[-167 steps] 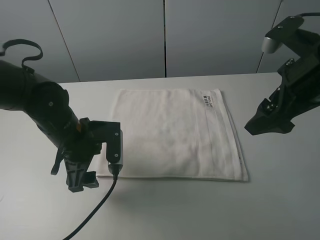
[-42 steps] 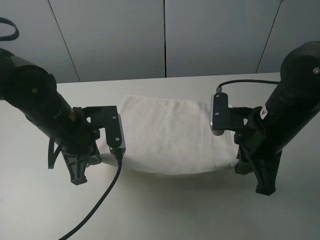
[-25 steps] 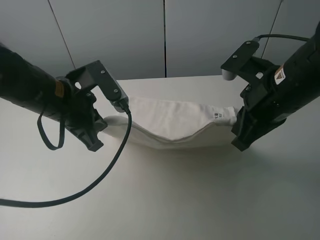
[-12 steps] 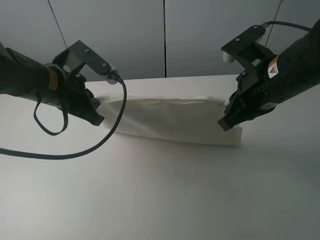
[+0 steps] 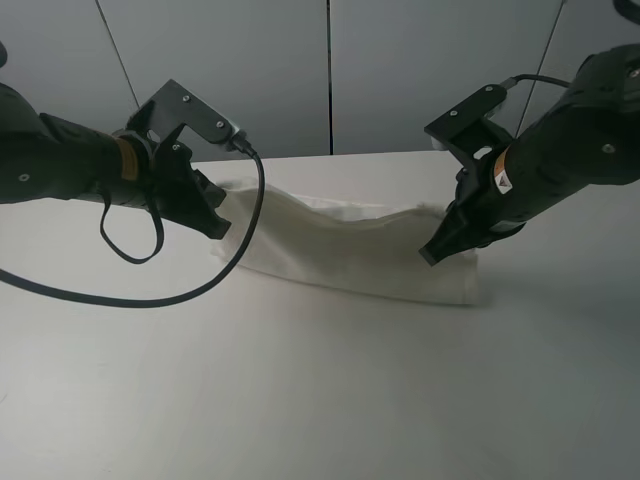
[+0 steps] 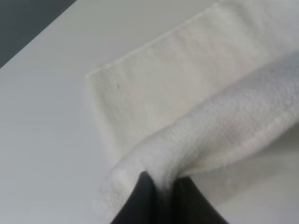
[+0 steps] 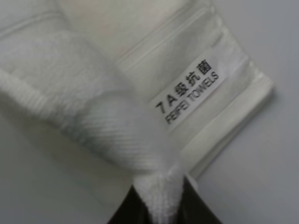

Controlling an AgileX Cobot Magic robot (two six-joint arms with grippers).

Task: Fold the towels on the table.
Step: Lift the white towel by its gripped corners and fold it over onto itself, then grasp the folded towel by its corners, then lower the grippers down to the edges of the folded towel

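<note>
White matte table fills the exterior high view, its near and side edges cut off by the frame; the towel lies across its far half, doubled over on itself, the upper layer lifted and sagging between two raised ends while the lower layer rests flat; shaded cloth on a lighter top makes the towel's near edge easy to trace. At the towel's left end the left gripper is closed tight on a bunched fold of the upper layer; its dark fingers are only partly in the wrist view, their tips buried in terry. At the towel's right end the right gripper is likewise clamped on a pinch of cloth, its fingertips hidden beneath it. A black cable loops over the table left of the towel. Beside the right pinch, on the lower layer's border band, sits the label, printed "FEIFEI TOWELS"; from above it cannot be made out.
</note>
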